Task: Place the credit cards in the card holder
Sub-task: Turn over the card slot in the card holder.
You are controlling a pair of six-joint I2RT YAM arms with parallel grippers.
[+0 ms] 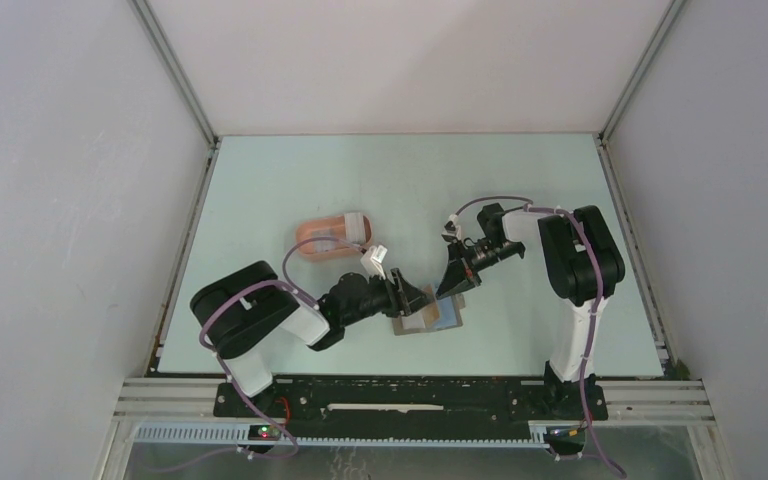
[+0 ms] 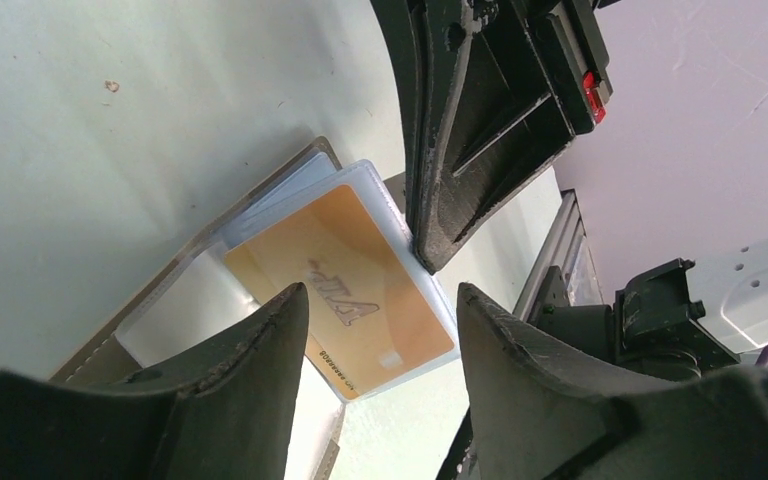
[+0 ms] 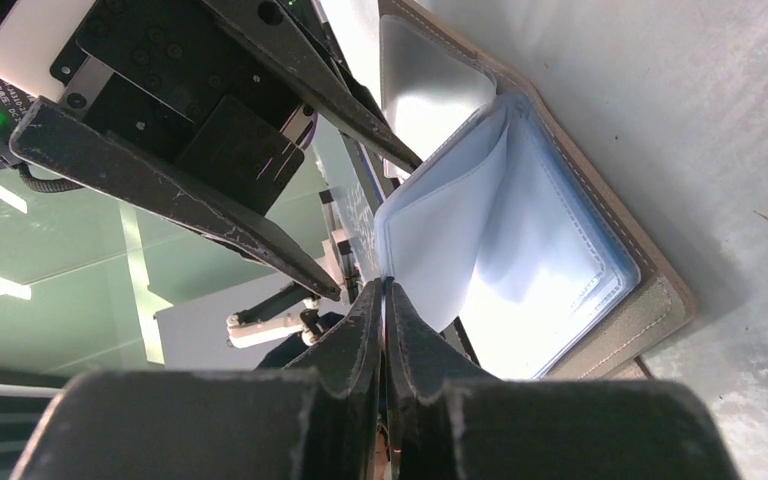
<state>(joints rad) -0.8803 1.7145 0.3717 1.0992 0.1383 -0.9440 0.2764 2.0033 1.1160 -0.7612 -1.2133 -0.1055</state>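
The salmon-pink container lies left of centre with a whitish piece (image 1: 358, 222) at its right end. A grey wallet (image 1: 430, 320) lies open in front, with clear sleeves. My right gripper (image 1: 452, 288) is shut on the edge of one clear sleeve (image 3: 440, 250) and holds it lifted; its jaws (image 3: 385, 285) are pressed together. In the left wrist view a yellow-orange card (image 2: 330, 250) sits inside that sleeve. My left gripper (image 2: 380, 295) is open and empty, just above the card, with the right gripper's fingers (image 2: 460, 150) beyond it.
The wallet's stitched cover (image 3: 650, 300) lies flat on the pale green table (image 1: 400, 180). White walls stand on three sides. The two grippers are close together over the wallet; the left gripper's open fingers (image 3: 210, 210) show in the right wrist view.
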